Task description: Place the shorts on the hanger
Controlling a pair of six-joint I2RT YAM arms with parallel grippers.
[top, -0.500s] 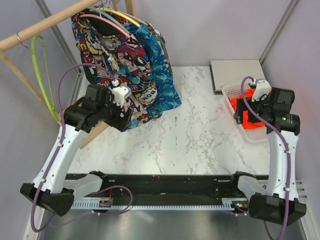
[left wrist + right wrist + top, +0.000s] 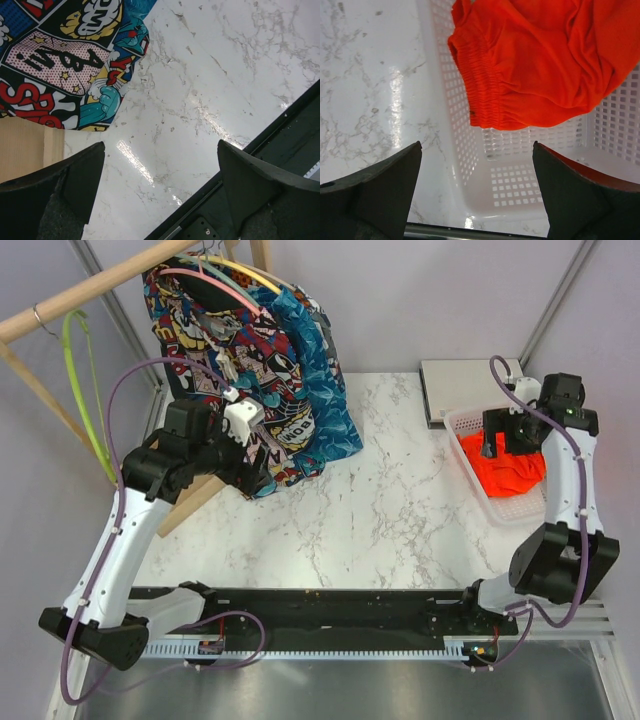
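The orange-red shorts [image 2: 510, 472] lie crumpled in a white perforated basket [image 2: 500, 508] at the right of the table; the right wrist view shows their elastic waistband [image 2: 485, 85]. My right gripper [image 2: 503, 437] hovers over the far end of the basket, open and empty, its jaws wide apart above the basket [image 2: 470, 150]. The lime-green hanger [image 2: 80, 390] hangs from the wooden rail [image 2: 70, 302] at the far left. My left gripper [image 2: 250, 480] is open and empty, high over the marble table beside the comic-print garment [image 2: 65, 60].
The comic-print [image 2: 215, 350] and blue patterned [image 2: 320, 390] garments hang on pink and yellow hangers at the back left. A wooden rack leg [image 2: 185, 505] slants under my left arm. A grey box [image 2: 470, 385] sits behind the basket.
My right arm has moved slightly down and toward the far end of the basket. My left arm has barely shifted.
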